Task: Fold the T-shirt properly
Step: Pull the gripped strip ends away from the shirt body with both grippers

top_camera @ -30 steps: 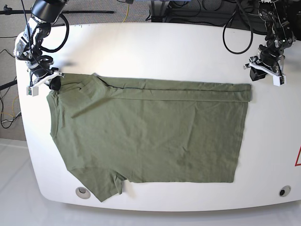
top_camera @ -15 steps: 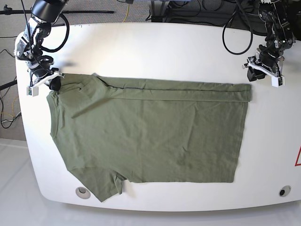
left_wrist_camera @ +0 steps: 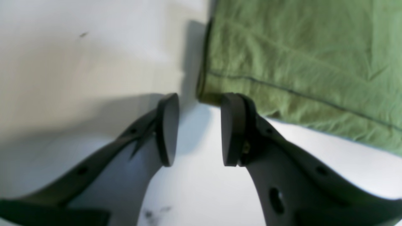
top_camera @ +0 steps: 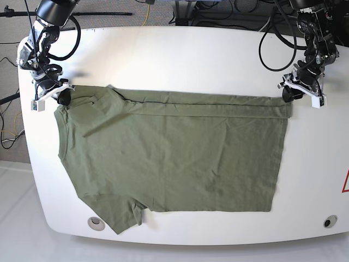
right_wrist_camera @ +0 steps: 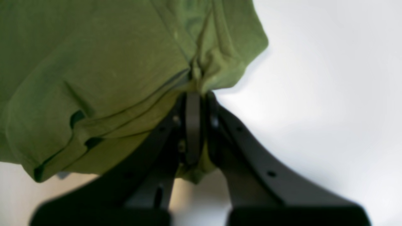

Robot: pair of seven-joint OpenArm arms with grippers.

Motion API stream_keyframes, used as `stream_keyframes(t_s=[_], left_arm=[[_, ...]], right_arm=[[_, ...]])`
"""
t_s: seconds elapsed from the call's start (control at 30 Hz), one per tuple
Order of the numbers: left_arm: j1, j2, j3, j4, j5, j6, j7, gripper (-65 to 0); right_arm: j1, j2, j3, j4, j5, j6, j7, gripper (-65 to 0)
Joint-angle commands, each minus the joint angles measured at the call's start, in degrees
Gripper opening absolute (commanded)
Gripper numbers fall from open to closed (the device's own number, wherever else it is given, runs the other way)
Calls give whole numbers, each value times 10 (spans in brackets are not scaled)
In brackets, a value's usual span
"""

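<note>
Olive-green cotton makes up the T-shirt (top_camera: 174, 155), spread flat on the white table (top_camera: 180, 233) below and between the two grippers. Its long axis runs from the right gripper's side across to the left gripper's side, with a narrow folded band along the edge nearest the arms. One pointed flap sticks out at the far lower corner, on the right gripper's side of the cloth.

The right gripper (right_wrist_camera: 202, 94) is closed on the bunched corner of the T-shirt. The left gripper (left_wrist_camera: 201, 99) stands open at the opposite corner, its fingers parted; whether they touch the cloth I cannot tell.

The right wrist view shows creases and a small dark gap in the folds beside the fingertips, which the base view does not make out. The left wrist view shows a seam line along the band.
</note>
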State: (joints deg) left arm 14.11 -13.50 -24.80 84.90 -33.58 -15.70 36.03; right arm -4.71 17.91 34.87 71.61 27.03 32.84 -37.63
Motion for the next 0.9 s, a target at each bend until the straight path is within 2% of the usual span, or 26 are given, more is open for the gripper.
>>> stream_keyframes(t_s=[0.0, 0.33, 0.53, 0.6, 0.8, 0.87], left_arm=[[-7, -4, 2, -8, -4, -1, 1, -450], [-3, -4, 3, -25, -3, -5, 3, -490], [-2, -14, 0, -24, -1, -8, 8, -396], [-2, -18, 1, -25, -1, -10, 16, -332], [-5, -17, 2, -38, -5, -14, 14, -209], [-6, -17, 3, -40, -5, -14, 12, -213]], right_arm=[[0, 6, -1, 3, -13, -3, -18, -650], [0, 7, -1, 3, -12, 0, -24, -650], [1, 6, -1, 2, -10, 2, -20, -650], [1, 6, -1, 2, -10, 2, -20, -650], [3, 6, 0, 1, -11, 5, -20, -650], [3, 6, 0, 1, -10, 5, -19, -650]])
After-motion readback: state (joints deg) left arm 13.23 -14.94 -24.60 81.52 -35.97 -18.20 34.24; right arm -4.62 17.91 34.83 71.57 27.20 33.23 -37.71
